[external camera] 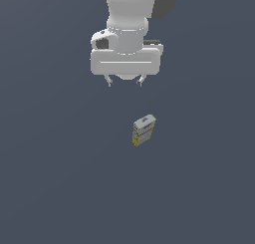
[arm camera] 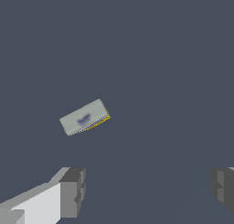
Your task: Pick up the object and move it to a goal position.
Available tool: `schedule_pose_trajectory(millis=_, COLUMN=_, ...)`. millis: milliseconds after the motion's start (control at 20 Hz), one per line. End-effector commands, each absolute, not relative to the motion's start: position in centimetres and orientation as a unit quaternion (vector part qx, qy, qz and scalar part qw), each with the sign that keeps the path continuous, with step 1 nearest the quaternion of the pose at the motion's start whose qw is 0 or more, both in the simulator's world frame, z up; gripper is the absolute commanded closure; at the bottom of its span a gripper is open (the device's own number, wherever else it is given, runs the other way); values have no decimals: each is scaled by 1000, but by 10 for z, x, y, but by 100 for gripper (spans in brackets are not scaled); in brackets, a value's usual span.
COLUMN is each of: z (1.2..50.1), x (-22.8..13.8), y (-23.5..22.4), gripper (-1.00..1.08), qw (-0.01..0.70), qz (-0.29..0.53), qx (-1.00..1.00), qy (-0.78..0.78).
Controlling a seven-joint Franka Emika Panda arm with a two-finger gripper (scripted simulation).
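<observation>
While the big white Panda arm [external camera: 130, 19] hangs over the plain grey floor [external camera: 50, 188], nothing is held. Its gripper [external camera: 125, 81] points straight down with the two fingers spread apart, and only open air shows between them.

Smaller, and well clear of that gripper, the box [external camera: 143, 130] lies by itself on the floor. In the exterior view it sits beyond the fingertips, toward the camera, and slightly off toward the finger on the exterior view's right. The wrist view agrees: the box [arm camera: 85, 117] is ahead of the two dark fingertip pads [arm camera: 73, 191], not between them, and nearer the pad with the white housing behind it.

Its long axis is the awkward part. The box lies skewed to the line running from one finger to the other, neither along it nor square across it. Judging from that, the hand would have to travel out over the box, turn at the wrist until the fingers flank the narrow sides, and then come down. The box looks narrower than the gap, so fit should be no trouble.

Smallest details: a yellow end and a little blue mark on the pale top face. No container shows in either view, and no goal marker that I can make out.
</observation>
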State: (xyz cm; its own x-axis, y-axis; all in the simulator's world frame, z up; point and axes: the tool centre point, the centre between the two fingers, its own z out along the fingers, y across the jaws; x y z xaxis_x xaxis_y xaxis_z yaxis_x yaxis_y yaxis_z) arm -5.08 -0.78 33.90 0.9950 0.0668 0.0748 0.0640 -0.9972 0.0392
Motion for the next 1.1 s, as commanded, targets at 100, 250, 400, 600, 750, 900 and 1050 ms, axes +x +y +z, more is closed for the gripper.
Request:
schedule_pose_trajectory(millis=100, z=338, x=-51, y=-8, gripper=-92, qw=19, qz=37, qx=999, qy=34)
schedule_pose_trajectory(millis=250, z=334, x=-52, y=-10, gripper=-92, qw=23, qz=32, qx=998, qy=42)
schedule_pose_trajectory(millis=400, z=328, x=-54, y=-13, gripper=-92, qw=27, qz=25, qx=998, qy=52)
schedule_pose_trajectory(millis=600, z=326, x=-54, y=-14, gripper=-92, qw=29, qz=23, qx=998, qy=57)
schedule_pose_trajectory(millis=750, z=327, x=-54, y=-14, gripper=-92, qw=28, qz=24, qx=998, qy=53)
schedule_pose_trajectory(millis=900, z=325, x=-53, y=-12, gripper=-92, qw=27, qz=24, qx=998, qy=45)
schedule_pose_trajectory(millis=1050, z=322, x=-52, y=-10, gripper=-92, qw=26, qz=24, qx=999, qy=32)
